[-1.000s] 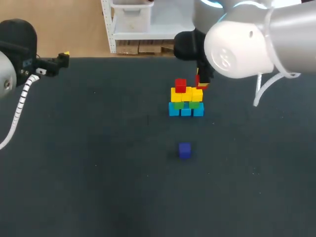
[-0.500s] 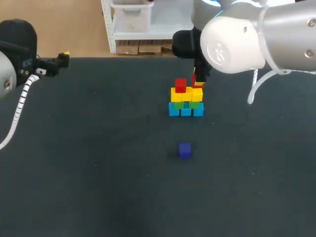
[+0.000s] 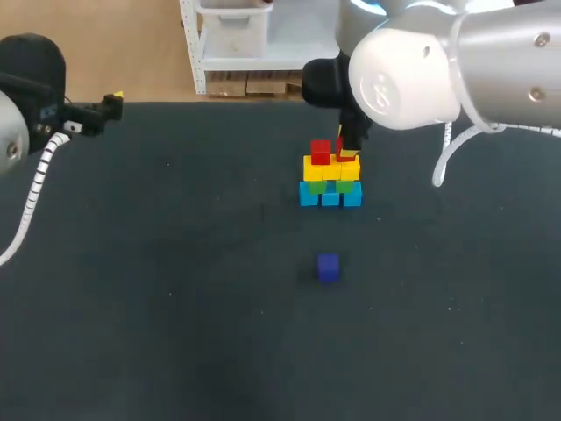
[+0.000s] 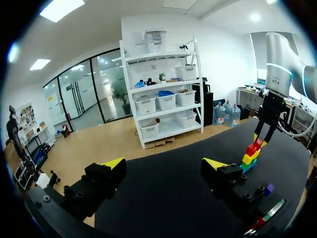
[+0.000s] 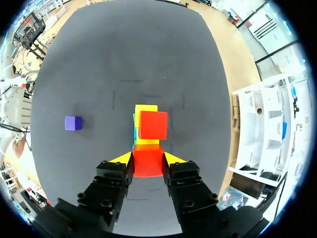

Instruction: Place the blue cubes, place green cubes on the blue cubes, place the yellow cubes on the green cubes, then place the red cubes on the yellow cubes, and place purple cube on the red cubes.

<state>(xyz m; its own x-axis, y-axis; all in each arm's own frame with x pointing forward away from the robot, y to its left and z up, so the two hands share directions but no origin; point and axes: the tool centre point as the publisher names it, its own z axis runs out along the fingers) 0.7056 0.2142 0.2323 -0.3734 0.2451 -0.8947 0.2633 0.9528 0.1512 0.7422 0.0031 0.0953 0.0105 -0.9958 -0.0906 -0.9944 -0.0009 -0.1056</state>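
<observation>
The right arm has slid leftward across the upper right of the head view, bringing its cube in over the stack. The right gripper is clamped on the held red cube, its fingers parted only by the cube's width, just beside the placed red cube. The stack stands in the upper middle: blue cubes at the base, green cubes on them, yellow cubes above. The arm's wrist hides most of the held cube from overhead. The purple cube sits alone near the centre of the table, unmoved. The left gripper, at upper left, hangs wide open and empty.
</observation>
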